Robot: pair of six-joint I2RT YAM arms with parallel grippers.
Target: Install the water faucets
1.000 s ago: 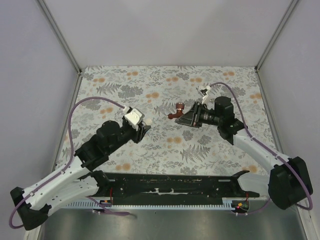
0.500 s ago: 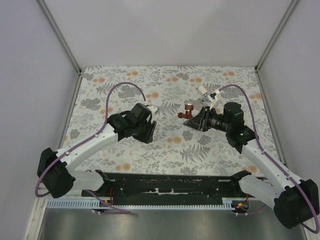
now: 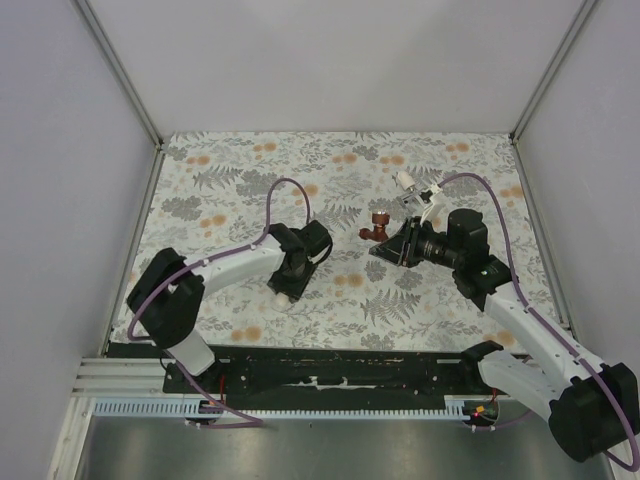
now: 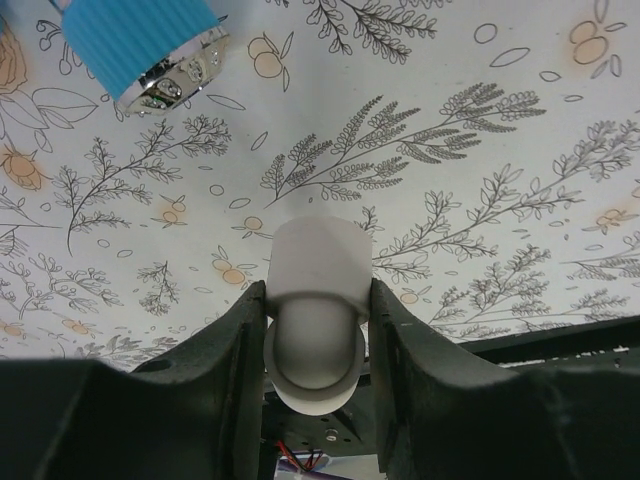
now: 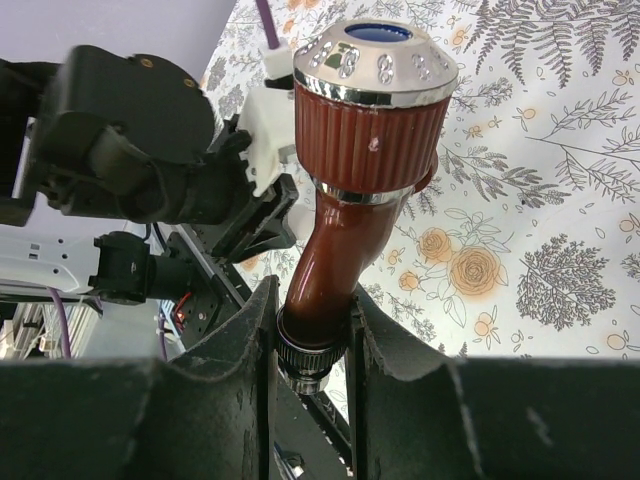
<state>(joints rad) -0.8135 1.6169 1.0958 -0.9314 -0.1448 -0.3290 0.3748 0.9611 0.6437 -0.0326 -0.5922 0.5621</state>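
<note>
Copper-red tap (image 5: 345, 190) pinched at its threaded stem by right claw (image 5: 312, 332), knob up above worktop (image 3: 250, 170); white elbow fitting (image 4: 318, 275) nipped in left claw (image 4: 317, 320), open end outward, seemingly about to be set down

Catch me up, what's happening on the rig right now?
The right gripper is shut on the reddish-brown faucet, with its fingers clamped on the stem and the knob end pointing away. The left gripper is shut on a white pipe fitting, close over the floral table. A blue-knobbed faucet lies loose nearby. Faucet and fitting are not yet joined.
</note>
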